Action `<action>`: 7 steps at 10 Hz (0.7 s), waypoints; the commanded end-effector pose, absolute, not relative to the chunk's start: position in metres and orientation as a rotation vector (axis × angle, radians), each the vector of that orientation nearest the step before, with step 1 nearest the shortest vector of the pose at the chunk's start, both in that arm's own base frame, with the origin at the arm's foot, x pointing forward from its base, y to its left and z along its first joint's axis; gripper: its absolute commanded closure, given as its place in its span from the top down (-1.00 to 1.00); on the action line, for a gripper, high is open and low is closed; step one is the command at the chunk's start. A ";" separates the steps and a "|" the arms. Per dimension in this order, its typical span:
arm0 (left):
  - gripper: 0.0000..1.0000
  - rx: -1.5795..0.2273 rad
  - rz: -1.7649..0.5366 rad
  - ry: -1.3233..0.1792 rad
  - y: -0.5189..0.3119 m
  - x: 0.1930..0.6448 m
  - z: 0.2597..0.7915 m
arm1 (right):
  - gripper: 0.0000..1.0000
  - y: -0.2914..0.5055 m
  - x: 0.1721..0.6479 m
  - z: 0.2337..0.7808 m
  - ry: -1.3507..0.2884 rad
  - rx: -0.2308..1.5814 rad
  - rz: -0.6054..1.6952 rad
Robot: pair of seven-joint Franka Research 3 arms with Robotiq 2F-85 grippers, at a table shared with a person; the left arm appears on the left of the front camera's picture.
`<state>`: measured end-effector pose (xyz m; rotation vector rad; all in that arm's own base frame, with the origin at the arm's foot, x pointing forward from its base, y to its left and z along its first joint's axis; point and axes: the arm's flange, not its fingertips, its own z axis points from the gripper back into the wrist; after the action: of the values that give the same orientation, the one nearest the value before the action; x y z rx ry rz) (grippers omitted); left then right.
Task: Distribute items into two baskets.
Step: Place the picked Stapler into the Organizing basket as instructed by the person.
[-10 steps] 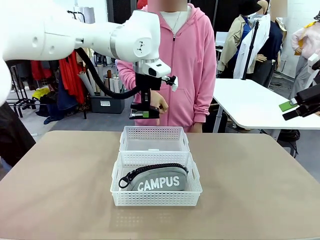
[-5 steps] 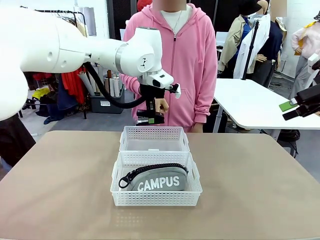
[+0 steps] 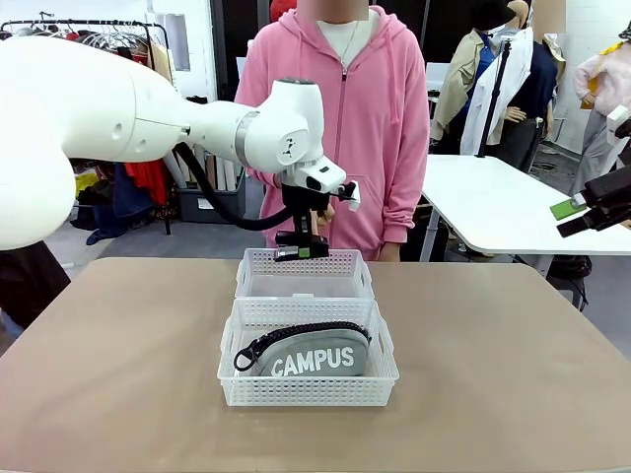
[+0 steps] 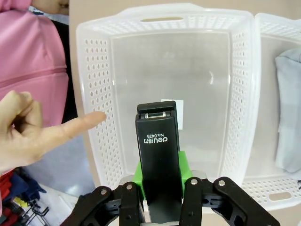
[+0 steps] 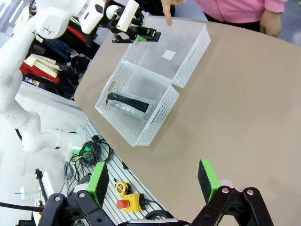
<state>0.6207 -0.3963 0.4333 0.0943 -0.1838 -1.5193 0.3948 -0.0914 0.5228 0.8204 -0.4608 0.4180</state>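
The left gripper (image 3: 301,250) is clenched on the black stapler (image 4: 158,155), which it holds in the air just above the far basket (image 3: 304,258); in the left wrist view the stapler points down into that basket, whose floor shows bare apart from a small white label (image 4: 168,104); the person's hand (image 4: 33,134) is just beside the basket's outer wall, index finger extended toward it. The near basket (image 3: 308,386) stands against the far one on the tan table (image 3: 118,355), and the grey "CAMPUS" pouch (image 3: 314,353) lies inside it, black zipper uppermost; the person in a pink hoodie (image 3: 380,108) stands at the far side of the table; the right gripper (image 5: 153,183) hangs well off to the right, jaws released and wide apart, grasping nothing, its green pads showing above the table's edge.
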 end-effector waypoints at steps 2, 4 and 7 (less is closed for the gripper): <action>-1.00 0.113 -1.517 -0.155 -0.397 0.624 0.420 | 1.00 -0.090 0.394 0.524 -0.463 0.830 0.415; -1.00 0.109 -1.533 -0.127 -0.398 0.629 0.406 | 1.00 -0.090 0.394 0.524 -0.463 0.830 0.415; -1.00 0.089 -1.543 -0.107 -0.397 0.635 0.391 | 1.00 -0.090 0.394 0.524 -0.463 0.830 0.415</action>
<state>0.6264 -0.3971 0.3851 0.0708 -0.1141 -1.5274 0.3948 -0.0914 0.5228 0.8204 -0.4607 0.4180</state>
